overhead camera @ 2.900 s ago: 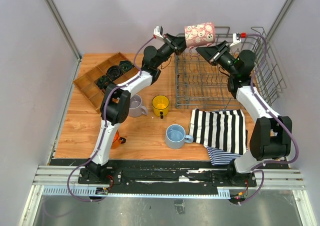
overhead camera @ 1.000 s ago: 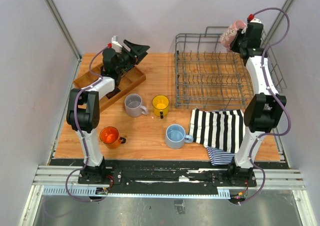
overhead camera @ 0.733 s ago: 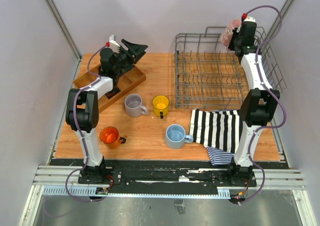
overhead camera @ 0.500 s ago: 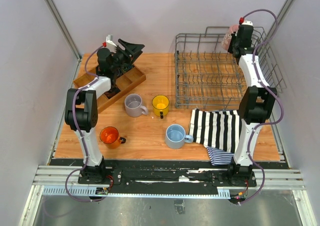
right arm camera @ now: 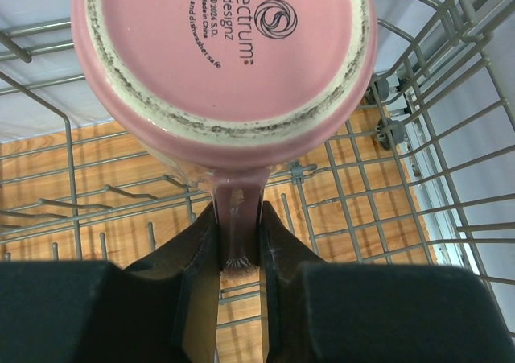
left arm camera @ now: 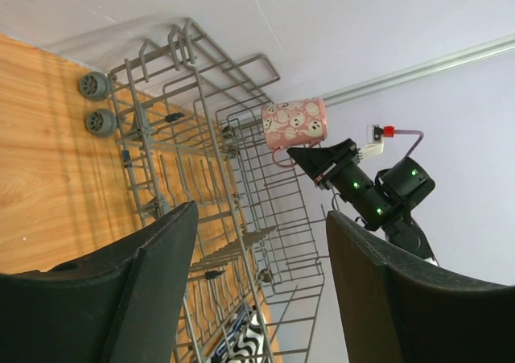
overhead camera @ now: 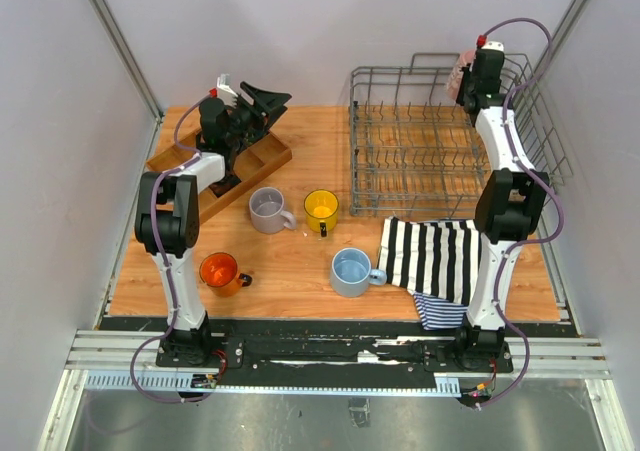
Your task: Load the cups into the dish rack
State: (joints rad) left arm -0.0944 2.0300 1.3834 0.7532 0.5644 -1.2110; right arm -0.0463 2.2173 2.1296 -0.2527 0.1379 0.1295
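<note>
Open-topped dish rack (overhead camera: 415, 166), upright tines across its floor, tall wire sides on its far and right edges, pink cup (right arm camera: 225, 49) in the right pincer (right arm camera: 238, 238) near its far right corner, striped cloth (overhead camera: 440, 256) at its near edge, bare counter (overhead camera: 320, 151) along its left side.

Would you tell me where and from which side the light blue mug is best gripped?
By its handle, coming from above: the light blue mug stands upright, mouth up, and the handle juts out clear toward the striped cloth, probably leaving room to pinch it.
</note>
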